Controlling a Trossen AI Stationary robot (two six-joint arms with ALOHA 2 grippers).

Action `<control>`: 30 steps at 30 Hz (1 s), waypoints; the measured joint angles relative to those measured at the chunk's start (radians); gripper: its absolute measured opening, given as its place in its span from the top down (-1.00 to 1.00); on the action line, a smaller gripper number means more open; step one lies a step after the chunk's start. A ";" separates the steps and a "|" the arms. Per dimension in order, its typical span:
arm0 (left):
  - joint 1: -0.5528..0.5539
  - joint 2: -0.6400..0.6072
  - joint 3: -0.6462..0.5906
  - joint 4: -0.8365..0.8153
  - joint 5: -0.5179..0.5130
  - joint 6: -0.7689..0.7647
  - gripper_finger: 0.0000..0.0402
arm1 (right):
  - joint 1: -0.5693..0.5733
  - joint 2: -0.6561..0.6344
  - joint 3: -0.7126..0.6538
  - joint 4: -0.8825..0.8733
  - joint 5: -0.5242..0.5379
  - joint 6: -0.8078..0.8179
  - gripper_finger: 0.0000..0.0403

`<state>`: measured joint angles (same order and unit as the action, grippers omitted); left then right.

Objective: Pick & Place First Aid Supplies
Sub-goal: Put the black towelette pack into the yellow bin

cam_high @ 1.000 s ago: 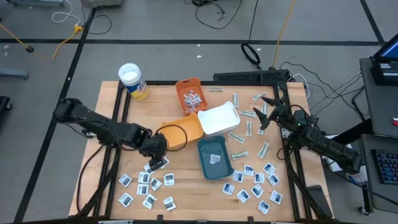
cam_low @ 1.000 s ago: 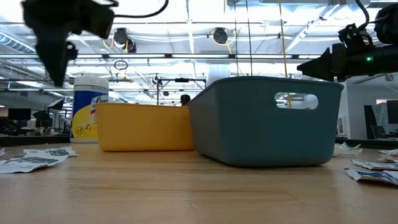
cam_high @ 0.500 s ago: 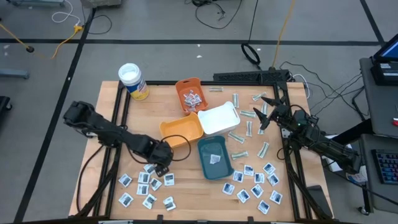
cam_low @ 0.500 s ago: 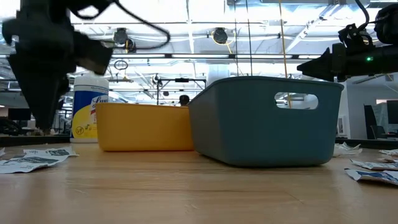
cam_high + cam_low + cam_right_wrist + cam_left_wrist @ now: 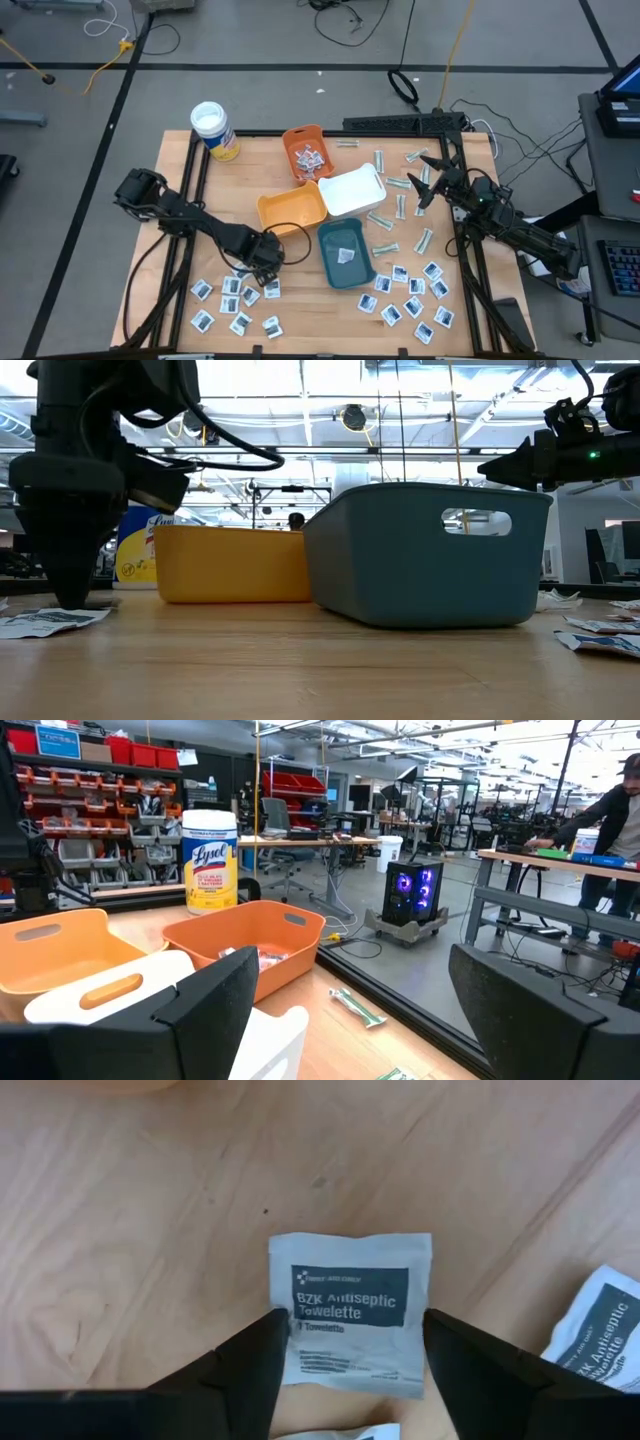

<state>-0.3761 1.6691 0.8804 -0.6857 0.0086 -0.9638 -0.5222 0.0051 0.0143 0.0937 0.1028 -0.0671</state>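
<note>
Left gripper [image 5: 262, 268] down low over the near-left part of the table [image 5: 300, 300], among the scattered white sachets, just in front of the yellow tray [image 5: 292, 207] and left of the teal tray [image 5: 346, 254]. Fingers spread wide, straddling one antiseptic towelette sachet [image 5: 350, 1313]: one finger [image 5: 250, 1365] at one side edge of the packet, the other at the opposite side edge, packet lying flat on the wood between them. Not gripped; cannot tell whether the tips touch its edges. Blue label panel facing up. Second sachet [image 5: 600, 1330] just beside, partly cut off at the frame edge, outside the fingers.

Low view: left gripper [image 5: 70, 555] tips right at table level, next to a flat sachet [image 5: 45, 620] on the left side; contact with the surface not clear.

Right gripper [image 5: 428, 180] parked above the far-right part of the table, near the grey-green strips [image 5: 400, 183], beside the white tray [image 5: 352, 190]. Fingers [image 5: 200, 1010] wide apart, nothing between them.

More sachets clustered near-left [image 5: 235, 300] and near-right [image 5: 410, 295]. One sachet [image 5: 346, 255] inside the teal tray, several reddish-print packets [image 5: 308, 155] in the orange tray [image 5: 299, 136]. Canister [image 5: 213, 130] at the far-left corner.
</note>
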 joint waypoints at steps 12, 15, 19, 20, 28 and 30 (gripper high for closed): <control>-0.001 -0.038 -0.007 -0.090 0.048 -0.038 0.87 | 0.000 0.000 0.000 0.000 0.000 0.000 -0.60; -0.002 -0.095 -0.008 -0.145 0.033 -0.053 0.94 | 0.000 0.000 0.000 0.000 0.000 0.000 -0.60; 0.011 -0.174 -0.007 -0.216 0.019 -0.060 0.91 | 0.000 0.000 0.000 0.000 0.000 0.000 -0.60; 0.016 -0.199 -0.007 -0.235 0.018 -0.058 0.93 | 0.000 0.000 0.000 0.000 0.000 0.000 -0.60; 0.054 -0.387 -0.006 -0.382 0.013 -0.053 0.92 | 0.000 0.000 0.000 0.000 0.000 0.000 -0.60; 0.060 -0.420 -0.006 -0.411 0.013 -0.054 0.94 | 0.000 0.000 0.000 0.000 0.000 0.000 -0.60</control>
<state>-0.3162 1.2494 0.8745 -1.0966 0.0214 -1.0175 -0.5224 0.0051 0.0143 0.0937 0.1028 -0.0669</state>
